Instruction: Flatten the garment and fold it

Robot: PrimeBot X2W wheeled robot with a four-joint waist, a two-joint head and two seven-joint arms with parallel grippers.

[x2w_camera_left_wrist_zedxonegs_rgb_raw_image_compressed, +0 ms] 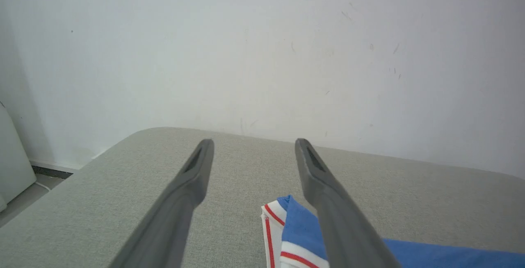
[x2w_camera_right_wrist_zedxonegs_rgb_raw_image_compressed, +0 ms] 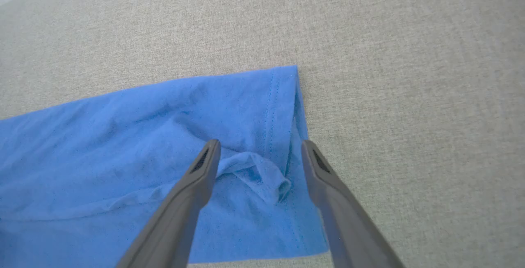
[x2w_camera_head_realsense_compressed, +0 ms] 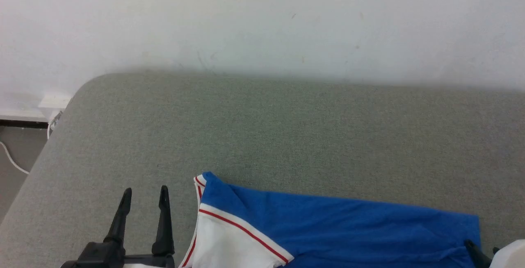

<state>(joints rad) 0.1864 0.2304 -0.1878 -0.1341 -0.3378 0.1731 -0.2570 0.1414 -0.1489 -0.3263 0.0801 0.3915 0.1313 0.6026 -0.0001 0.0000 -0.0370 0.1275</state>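
Pale, faintly scuffed wall [x2w_camera_head_realsense_compressed: 262, 18] across twelve o'clock. Grey-green fabric table [x2w_camera_head_realsense_compressed: 287, 128] below it, rounded corner at ten o'clock. Grey floor [x2w_camera_head_realsense_compressed: 24, 147] at nine o'clock, with white cable [x2w_camera_head_realsense_compressed: 10, 158] and dark skirting [x2w_camera_head_realsense_compressed: 20, 123].

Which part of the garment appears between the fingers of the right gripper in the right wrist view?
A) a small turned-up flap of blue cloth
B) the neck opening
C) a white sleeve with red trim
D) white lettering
A: a small turned-up flap of the blue garment shows between the open fingers of the right gripper, with no white or red there.
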